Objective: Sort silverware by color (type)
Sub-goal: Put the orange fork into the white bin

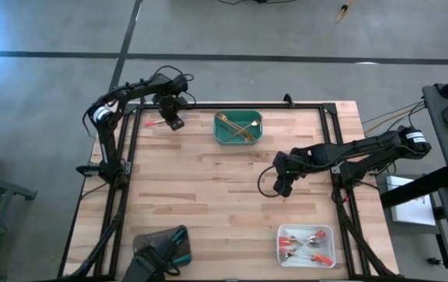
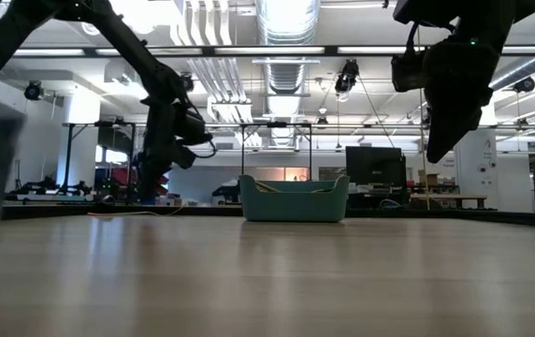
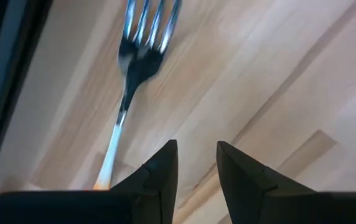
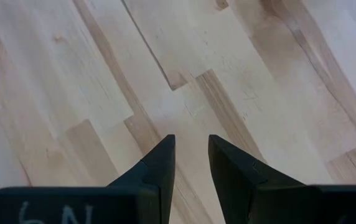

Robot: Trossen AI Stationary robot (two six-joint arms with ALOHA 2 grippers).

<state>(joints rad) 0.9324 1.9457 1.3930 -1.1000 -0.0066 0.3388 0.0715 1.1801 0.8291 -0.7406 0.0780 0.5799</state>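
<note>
A fork with a metal head [image 3: 142, 38] and a red-orange handle [image 1: 154, 122] lies flat on the wood near the table's far left corner. My left gripper [image 1: 176, 121] [image 3: 196, 155] hangs open just to the right of it, pointing down, with nothing between its fingers. My right gripper [image 1: 283, 186] [image 4: 192, 149] is open above bare wood right of the table's middle. Gold silverware lies in the green tray [image 1: 225, 135]. Red-handled silverware lies in the white tray [image 1: 283, 252].
A dark grey tray [image 1: 160, 249] with teal-handled pieces stands at the near left edge. The green tray [image 2: 294, 200] is at the far middle and the white tray at the near right. A black metal frame [image 1: 310, 105] runs along the table's edges.
</note>
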